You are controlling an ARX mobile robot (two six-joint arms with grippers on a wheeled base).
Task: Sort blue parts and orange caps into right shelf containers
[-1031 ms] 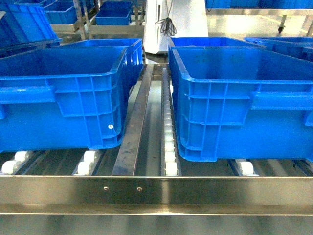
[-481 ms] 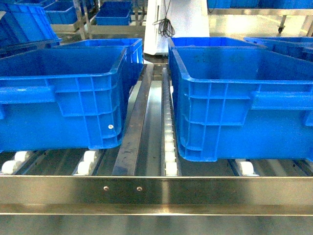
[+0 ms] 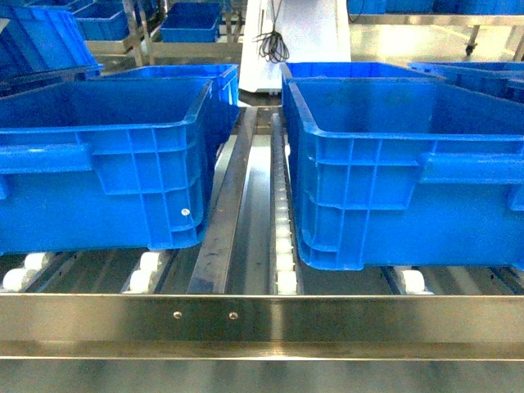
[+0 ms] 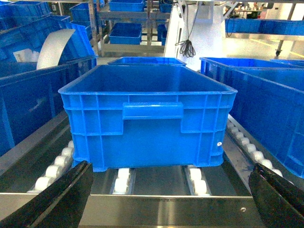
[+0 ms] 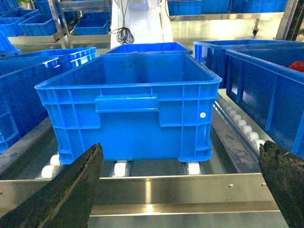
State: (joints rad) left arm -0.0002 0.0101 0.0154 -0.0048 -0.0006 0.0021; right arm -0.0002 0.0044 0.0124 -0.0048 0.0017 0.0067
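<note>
Shelf point(image 3: 262, 319): steel roller rack with a flat front rail and white rollers, carrying everything listed here. Right shelf containers: the right-hand crate point(image 3: 409, 164) and the left-hand crate point(image 3: 98, 155), both large, open-topped, ribbed, standing on the rollers well apart with a steel divider rail point(image 3: 233, 213) between them; more crates of the same kind stand behind and on racks beyond. I judge these stiff and bulky, free to roll if pushed, and best left where they are; if one had to be shifted, the moulded rim handle is the place to hold. My left tool point(image 4: 171, 199): two dark fingers at the lower corners of the left wrist view, set wide apart, holding nothing, facing the left-hand crate head-on. My right tool point(image 5: 180, 190): fingers likewise spread wide, holding nothing, facing the right-hand crate. Blue parts: none visible in any view; I expect them to be small, light, hard and slick, best pinched across two flat sides below the stud. Orange caps: only a small red-orange edge point(image 5: 298, 65) shows inside the neighbouring crate at the far right of the right wrist view, too small to identify; likely light and rounded, prone to slip. The head view shows neither tool nor that edge; the wrist views show both crates' insides bare as far as visible.
</note>
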